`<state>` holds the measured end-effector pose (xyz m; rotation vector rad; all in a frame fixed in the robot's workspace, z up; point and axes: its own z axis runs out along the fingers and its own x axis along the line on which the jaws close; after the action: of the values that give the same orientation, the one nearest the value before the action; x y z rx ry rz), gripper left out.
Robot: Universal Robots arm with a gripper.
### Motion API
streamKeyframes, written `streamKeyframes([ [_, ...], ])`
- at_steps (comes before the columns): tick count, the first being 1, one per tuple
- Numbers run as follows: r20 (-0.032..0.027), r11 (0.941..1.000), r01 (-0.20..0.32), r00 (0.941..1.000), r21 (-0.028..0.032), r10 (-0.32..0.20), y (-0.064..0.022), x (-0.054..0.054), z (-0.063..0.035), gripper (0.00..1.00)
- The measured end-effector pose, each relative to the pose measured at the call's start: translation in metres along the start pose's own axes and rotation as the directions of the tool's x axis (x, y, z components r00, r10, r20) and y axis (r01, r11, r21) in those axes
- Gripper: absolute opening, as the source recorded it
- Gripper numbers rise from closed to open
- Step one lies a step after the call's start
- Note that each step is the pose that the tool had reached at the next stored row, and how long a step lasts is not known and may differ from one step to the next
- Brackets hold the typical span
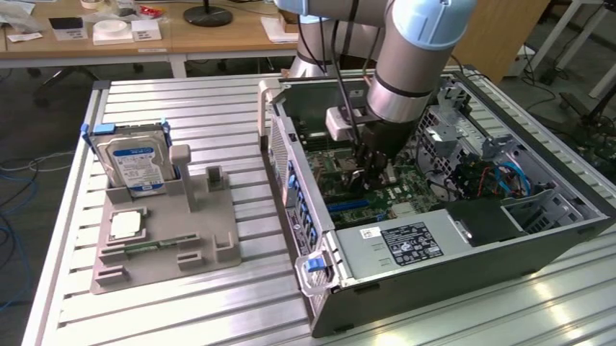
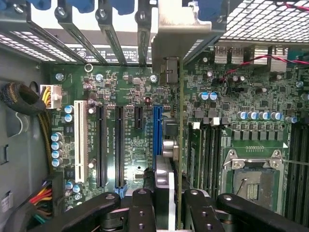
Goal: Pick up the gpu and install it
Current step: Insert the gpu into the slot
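Inside the open computer case (image 1: 318, 216), my gripper (image 1: 374, 173) hangs low over the green motherboard (image 1: 342, 180). In the wrist view my gripper (image 2: 169, 212) is shut on the gpu (image 2: 169, 159), a thin card seen edge-on between the black fingers (image 2: 141, 212). The gpu's silvery end bracket (image 2: 169, 34) stands against the case's rear slot openings. The card stands to the right of the blue expansion slot (image 2: 157, 130). It does not sit in the slot.
Black slots (image 2: 100, 145) and a white slot (image 2: 78, 140) lie beside the blue one, and the processor socket (image 2: 253, 181) is on the other side. The power supply (image 1: 409, 245) fills the case's near end. Outside, a grey fixture (image 1: 192, 245) holds a blue-labelled hard drive (image 1: 135, 162).
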<state>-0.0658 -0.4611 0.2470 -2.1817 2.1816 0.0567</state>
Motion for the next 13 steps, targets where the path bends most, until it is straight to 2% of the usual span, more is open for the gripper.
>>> streamKeyframes([
  [13, 0.0002, 1.0000, 0.000, 1.0000, 0.0001, 0.000, 0.0009, 0.0057, 0.0094, 0.28],
])
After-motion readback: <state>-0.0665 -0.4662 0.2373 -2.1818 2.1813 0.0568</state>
